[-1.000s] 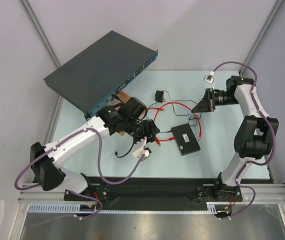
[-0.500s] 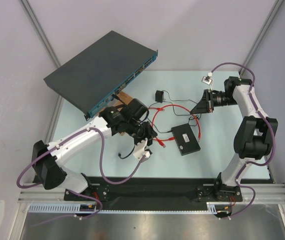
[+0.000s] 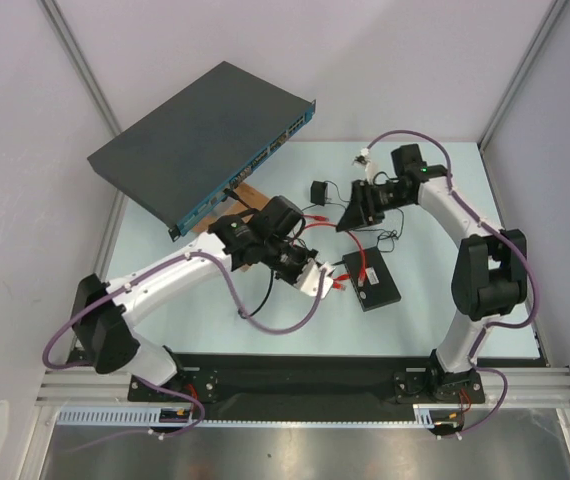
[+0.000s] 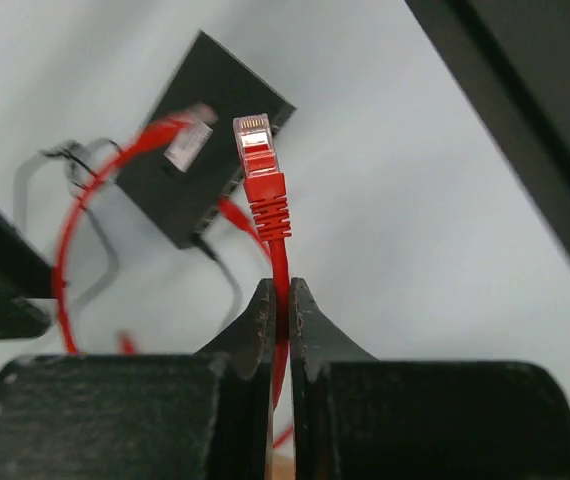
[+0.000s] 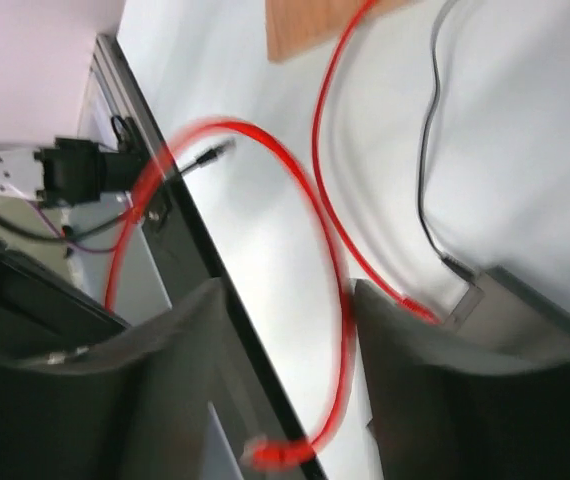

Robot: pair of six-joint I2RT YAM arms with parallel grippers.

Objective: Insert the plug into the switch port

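My left gripper (image 4: pixel 280 295) is shut on the thin red cable (image 4: pixel 277 245) a little behind the plug (image 4: pixel 255 145). The plug stands up past the fingertips, clear end outward. Beyond it lies the small flat black box (image 4: pixel 220 100); its switch port does not show. The cable's other end (image 4: pixel 187 140) hangs blurred before the box. From above, the left gripper (image 3: pixel 321 281) hovers just left of the box (image 3: pixel 373 284) with the plug (image 3: pixel 339 284) between them. My right gripper (image 3: pixel 348 217) is open above the table behind the box. A blurred red cable loop (image 5: pixel 337 290) shows between its fingers, ungripped.
A large dark grey rack unit (image 3: pixel 200 135) with a blue front stands raised at the back left, a wooden board (image 3: pixel 248 193) under its near corner. A little black cube (image 3: pixel 319 190) on a thin black wire sits mid-back. A black cable (image 3: pixel 255 300) trails under the left arm.
The left gripper shut on the red cable. The right arm swung left to the middle of the table and its jaws opened.
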